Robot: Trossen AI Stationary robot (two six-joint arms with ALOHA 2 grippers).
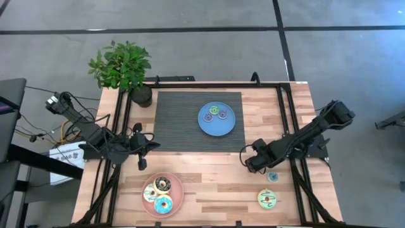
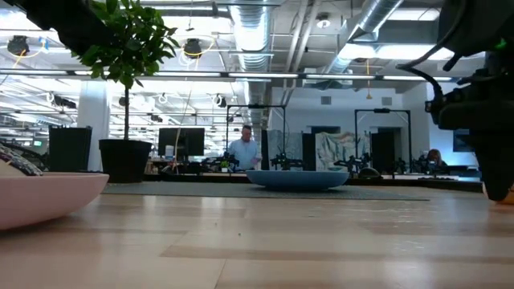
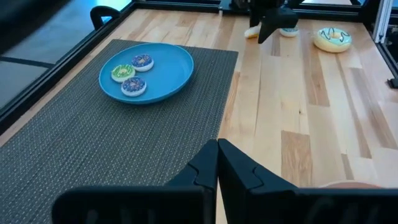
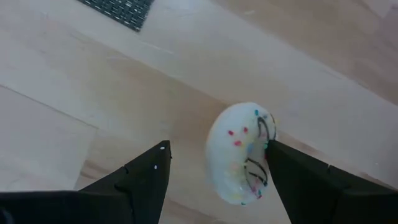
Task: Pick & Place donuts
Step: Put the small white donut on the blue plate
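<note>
My right gripper [image 4: 216, 149] is open and low over the bare wood right of the mat [image 1: 248, 159]. A small cream donut [image 4: 239, 152] stands on edge between its fingers, close to one of them, and shows as a pale spot [image 3: 251, 33] in the left wrist view. A small teal donut [image 1: 273, 177] and a large green one [image 1: 268, 199] lie flat on the wood nearby. The blue plate [image 1: 228, 126] holds three small donuts [image 3: 133, 86]. The pink plate [image 1: 178, 187] holds brown, pale and blue large donuts. My left gripper [image 3: 217, 163] is shut and waits at the mat's left edge [image 1: 140, 154]. My right gripper comes from above, pointing almost straight down. The inner side of one finger [image 4: 283, 163] meets the rim [image 4: 266, 132] of the cream donut, which is tipped up on edge with its lower rim on the wood. The other finger [image 4: 149, 174] stands well apart from it.
A potted plant [image 1: 123, 71] stands at the mat's far left corner. The dark woven mat [image 1: 177, 120] lies across the table's far middle. A black frame rail [image 1: 288, 120] runs along the table's sides. Bare wood [image 1: 215, 190] lies between the pink plate and the green donut.
</note>
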